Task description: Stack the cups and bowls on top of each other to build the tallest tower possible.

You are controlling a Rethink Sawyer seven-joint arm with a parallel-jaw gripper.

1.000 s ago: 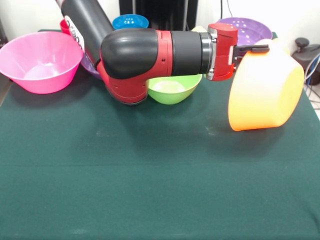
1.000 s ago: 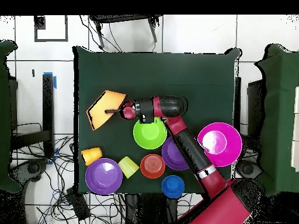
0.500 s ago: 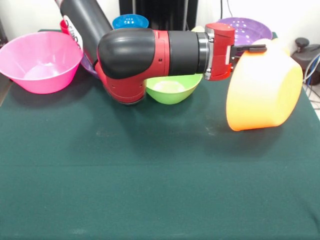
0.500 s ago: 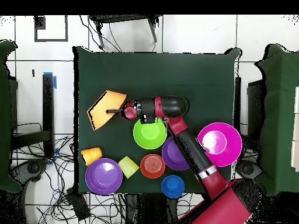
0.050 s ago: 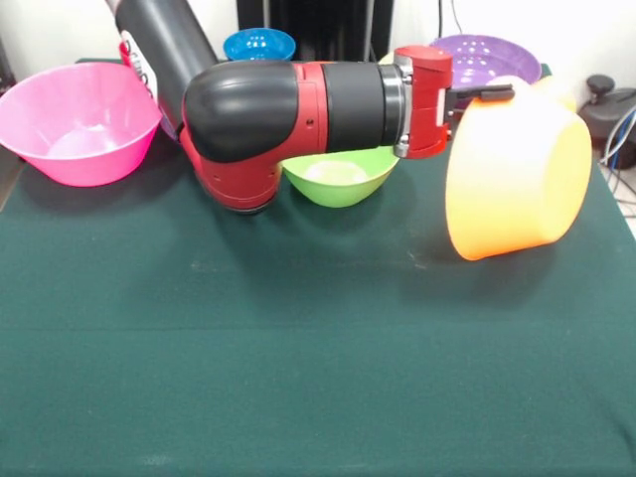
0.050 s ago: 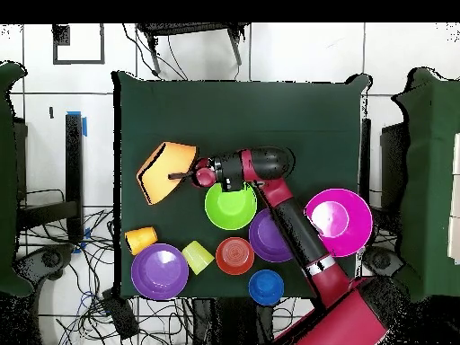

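Holding the big orange-yellow bowl [image 5: 517,174] by its rim, our gripper [image 5: 484,95] had its fingers pinched on the upper edge, and the bowl hung tilted on its side, clear of the green table [image 5: 298,368]. From above, that bowl [image 6: 164,168] sat off the end of our gripper [image 6: 184,173], over the open part of the cloth and apart from the other pieces.

We saw the lime green bowl [image 5: 338,177] upright on the table just behind our arm [image 5: 288,114], and from above it lay right beside the wrist. The big pink bowl [image 5: 78,121] stood upright near one table edge. One purple bowl [image 5: 487,58] stood at the back, near the held bowl; the second purple bowl [image 6: 269,238] was partly covered by our arm. The small blue bowl [image 5: 258,44] stood at the back edge.

From overhead, the small orange bowl [image 6: 234,255] sat between the two purple ones, with the pale yellow cup [image 6: 198,257] just beside it and the orange cup [image 6: 141,240] near the table's edge.
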